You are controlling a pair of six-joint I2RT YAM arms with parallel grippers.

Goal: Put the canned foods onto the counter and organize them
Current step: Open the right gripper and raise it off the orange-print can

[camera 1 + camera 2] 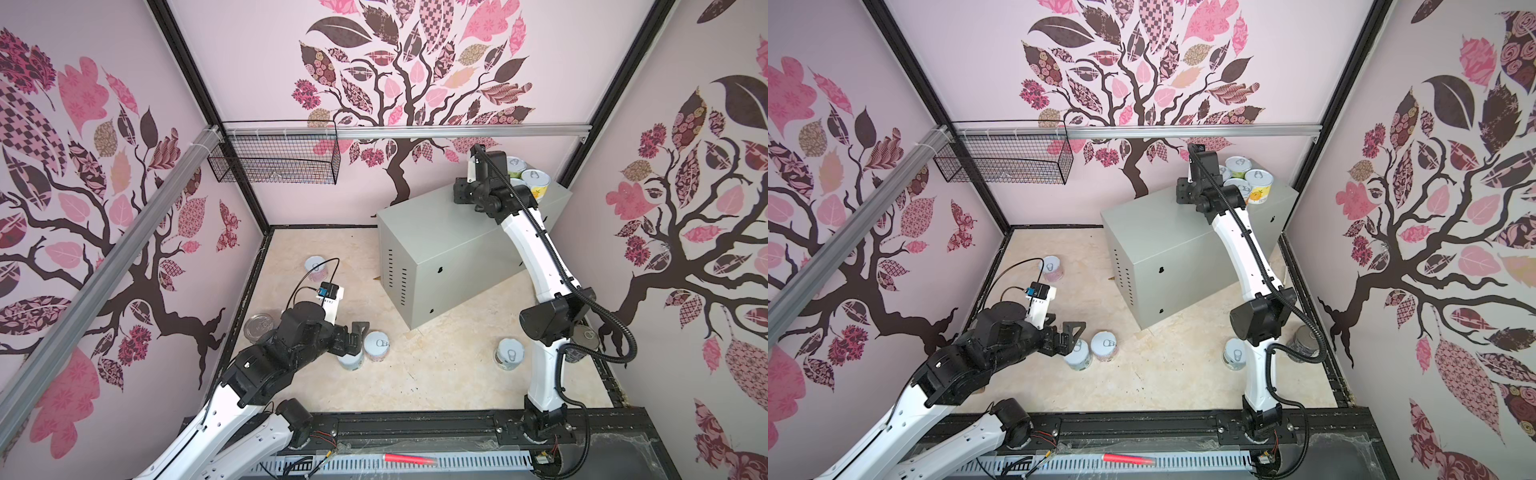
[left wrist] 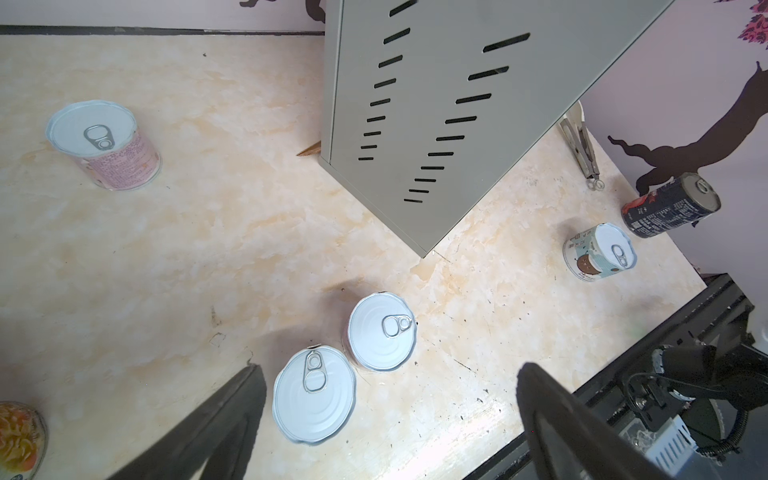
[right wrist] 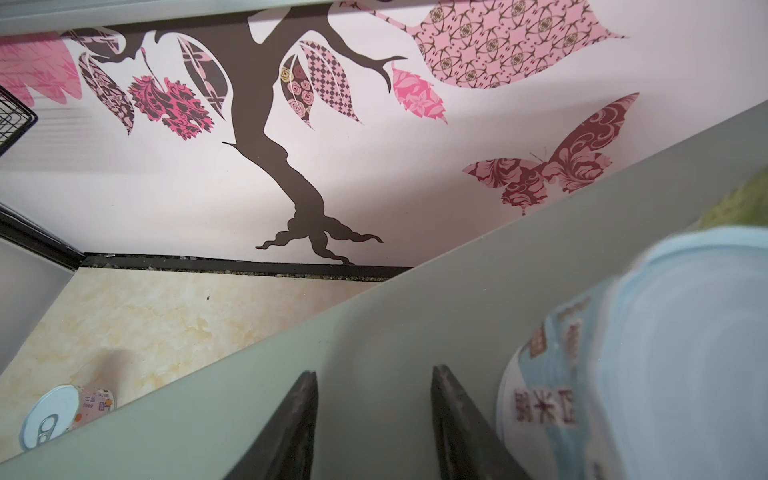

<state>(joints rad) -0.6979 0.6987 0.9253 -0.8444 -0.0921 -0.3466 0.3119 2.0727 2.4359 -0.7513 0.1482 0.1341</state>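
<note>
Pink-labelled can (image 2: 109, 154), fine print unreadable, blue-labelled can (image 3: 631, 374), blurred Chinese characters

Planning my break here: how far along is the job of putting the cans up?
Done: four cans stand together on the counter. In hand: nothing; the right claw sits open beside them, and the left claw hangs open over a pair on the floor. Left: six floor cans, two tall.

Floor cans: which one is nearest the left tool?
The can of the side-by-side pair, right under the open left tool. Its neighbour stands farther on, toward the counter.
</note>
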